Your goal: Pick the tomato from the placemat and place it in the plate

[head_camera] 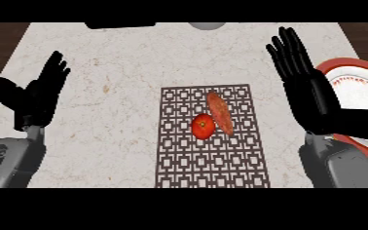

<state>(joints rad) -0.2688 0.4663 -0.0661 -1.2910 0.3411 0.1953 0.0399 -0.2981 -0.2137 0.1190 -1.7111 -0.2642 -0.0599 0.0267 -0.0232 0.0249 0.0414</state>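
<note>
A red tomato [203,126] lies near the middle of a dark patterned placemat [212,161]. Touching its right side is a long orange-red vegetable [220,112], lying slantwise. A red-rimmed white plate [348,85] sits at the counter's right edge, partly hidden behind my right hand [310,95]. That hand is open with straight fingers pointing up, to the right of the placemat and apart from the tomato. My left hand [39,95] rests open at the left edge, fingers up, far from the placemat.
The pale marble counter [115,78] spreads between the hands. A dark object [120,25] and a grey round thing [207,25] sit at the counter's far edge. Dark wood shows past the counter's corners.
</note>
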